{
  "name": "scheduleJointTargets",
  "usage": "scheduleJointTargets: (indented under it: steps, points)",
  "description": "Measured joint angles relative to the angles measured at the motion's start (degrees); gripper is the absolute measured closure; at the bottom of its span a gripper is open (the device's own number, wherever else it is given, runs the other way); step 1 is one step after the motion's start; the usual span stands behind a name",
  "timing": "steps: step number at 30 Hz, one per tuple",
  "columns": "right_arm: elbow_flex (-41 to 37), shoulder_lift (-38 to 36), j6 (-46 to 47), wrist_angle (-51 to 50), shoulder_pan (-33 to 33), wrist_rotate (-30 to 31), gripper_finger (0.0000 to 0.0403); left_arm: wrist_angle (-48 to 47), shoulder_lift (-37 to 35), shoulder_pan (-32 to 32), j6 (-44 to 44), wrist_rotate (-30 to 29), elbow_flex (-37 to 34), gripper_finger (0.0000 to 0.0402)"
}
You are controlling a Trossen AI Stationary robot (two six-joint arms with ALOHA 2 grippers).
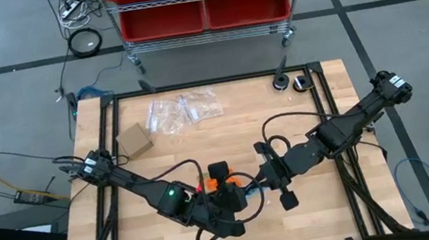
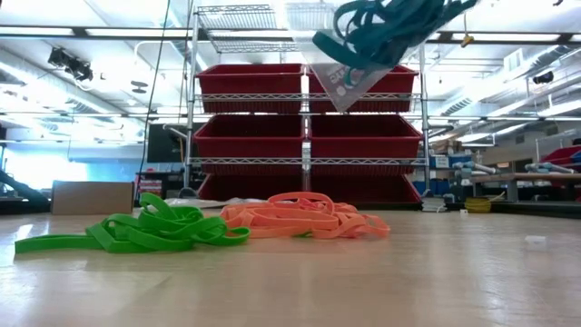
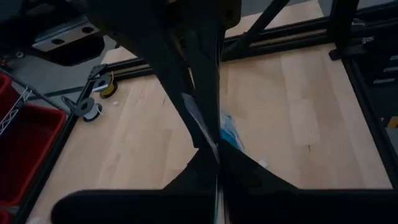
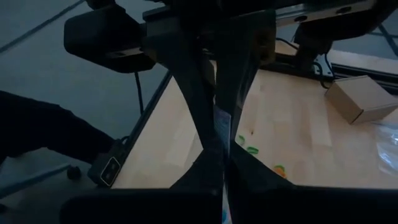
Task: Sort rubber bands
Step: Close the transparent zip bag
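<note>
Both grippers pinch a clear bag of blue rubber bands above the front of the wooden table.

The left gripper [image 1: 222, 188] and right gripper [image 1: 250, 184] meet over the table's front middle, each with fingers clamped together on the thin clear plastic bag [image 2: 349, 77]; it hangs tilted, stuffed with tangled blue rubber bands [image 2: 390, 27]; below on the pale wood-grain table [image 2: 436, 282] lie two loose flat heaps, green rubber bands [image 2: 150, 232] just beside orange rubber bands [image 2: 304, 218]; more empty-looking clear bags [image 1: 184, 110] and a small cardboard box [image 1: 135, 139] sit toward the back; beyond stands a wire rack [image 2: 195, 109] of red plastic bins [image 2: 250, 136]; concrete floor around.
</note>
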Motion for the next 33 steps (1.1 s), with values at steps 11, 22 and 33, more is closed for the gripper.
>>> scheduleJointTargets:
  steps: [11,22,33]
  points:
    - [0.0,0.0,0.1,-0.8,0.0,1.1,0.0403,-6.3,0.0,-0.1,-4.0,1.5,0.0,0.0372]
    - [0.0,0.0,0.1,-0.9,0.0,0.8,0.0403,-6.5,0.0,-1.2,-4.4,-3.6,0.0,0.0376]
    - [0.0,0.0,0.1,-1.0,0.0,0.2,0.0403,-11.6,-0.1,-1.6,-10.1,-0.7,0.0,0.0306]
